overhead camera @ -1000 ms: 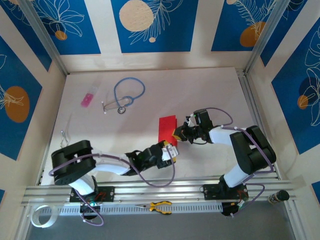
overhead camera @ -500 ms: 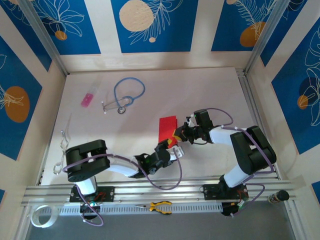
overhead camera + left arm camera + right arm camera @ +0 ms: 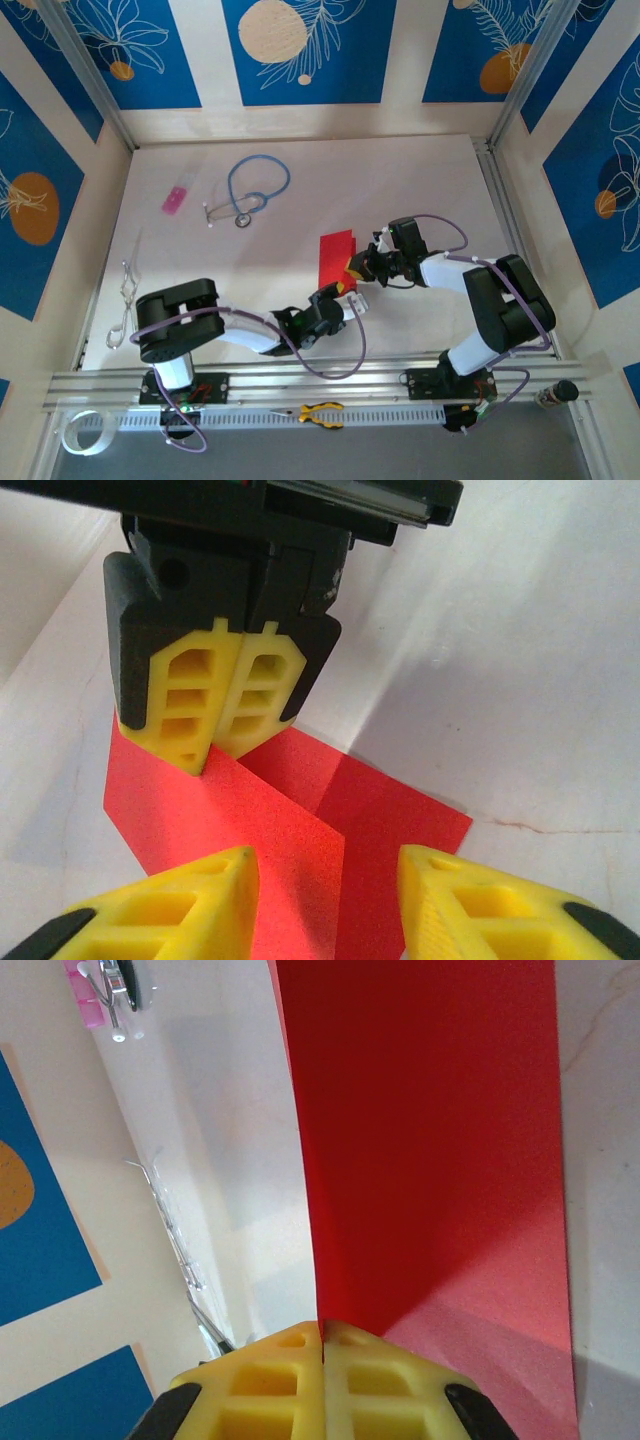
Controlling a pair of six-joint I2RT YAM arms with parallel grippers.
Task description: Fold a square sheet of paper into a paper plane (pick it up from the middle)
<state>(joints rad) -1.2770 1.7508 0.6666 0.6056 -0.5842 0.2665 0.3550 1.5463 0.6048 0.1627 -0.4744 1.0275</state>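
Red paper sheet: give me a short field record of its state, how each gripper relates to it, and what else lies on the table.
paper: thin bright red paper sheet, mid-table, partly folded, a flap raised along a crease
right gripper: shut on the free edge of the raised flap
left gripper: open, fingers on either side of the raised fold, not gripping it
other items: blue stethoscope and small pink rectangular item, towards the far left of the white table, apart from the paper
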